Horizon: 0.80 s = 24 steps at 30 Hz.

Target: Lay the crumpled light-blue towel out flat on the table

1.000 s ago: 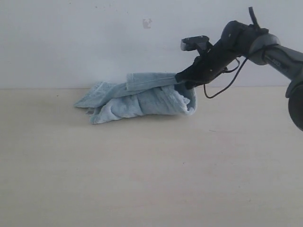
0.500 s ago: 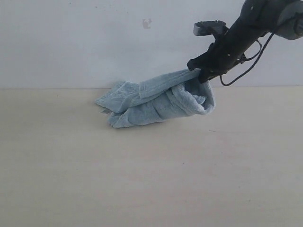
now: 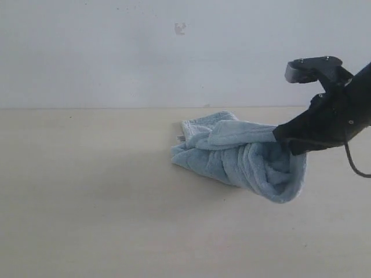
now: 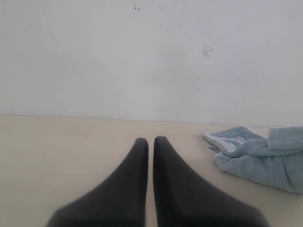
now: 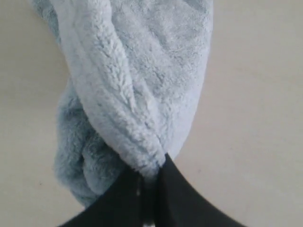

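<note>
The light-blue towel (image 3: 243, 156) lies bunched and folded on the pale table (image 3: 87, 202), right of centre. A small white label (image 3: 181, 138) pokes out at its left end. My right gripper (image 3: 282, 137) is shut on the towel's right end and holds that part lifted, so a fold droops below it. The right wrist view shows the plush towel (image 5: 137, 90) pinched between the black fingertips (image 5: 182, 191). My left gripper (image 4: 150, 142) is shut and empty, well above bare table, with the towel (image 4: 265, 156) off to one side. The left arm is outside the exterior view.
A plain white wall (image 3: 145, 52) rises behind the table's far edge. Bare tabletop (image 3: 116, 231) stretches to the left of the towel and in front of it.
My right gripper has dragged the towel to the right and toward the front of the table, rising a little. The bundle has slid along with it.
</note>
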Each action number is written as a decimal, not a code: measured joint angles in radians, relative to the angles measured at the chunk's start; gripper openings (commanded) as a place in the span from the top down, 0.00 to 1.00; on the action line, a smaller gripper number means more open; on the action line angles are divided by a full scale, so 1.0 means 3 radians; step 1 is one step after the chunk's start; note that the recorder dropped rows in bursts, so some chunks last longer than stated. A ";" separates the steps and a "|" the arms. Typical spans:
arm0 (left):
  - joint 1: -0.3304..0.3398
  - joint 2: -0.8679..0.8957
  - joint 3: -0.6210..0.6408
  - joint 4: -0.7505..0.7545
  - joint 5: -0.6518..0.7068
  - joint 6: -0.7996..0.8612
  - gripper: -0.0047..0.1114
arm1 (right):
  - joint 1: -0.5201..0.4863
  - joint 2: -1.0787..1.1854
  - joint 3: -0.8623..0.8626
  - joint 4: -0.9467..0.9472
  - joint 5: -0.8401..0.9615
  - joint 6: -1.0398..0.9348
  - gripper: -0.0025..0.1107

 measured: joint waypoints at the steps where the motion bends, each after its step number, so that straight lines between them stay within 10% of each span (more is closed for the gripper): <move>1: 0.0000 0.0000 0.0000 0.0000 0.0000 0.0000 0.93 | 0.0037 -0.0005 0.0021 0.0000 0.0017 -0.0022 0.87; 7: 0.0000 0.0000 0.0000 0.0000 0.0000 0.0000 0.93 | 0.0470 0.0002 0.0077 -0.0035 -0.0040 -0.0341 0.28; 24: 0.0000 0.0000 0.0000 0.0000 0.0000 0.0000 0.93 | 0.0654 0.0651 -0.0885 -0.1099 -0.0540 0.0130 0.38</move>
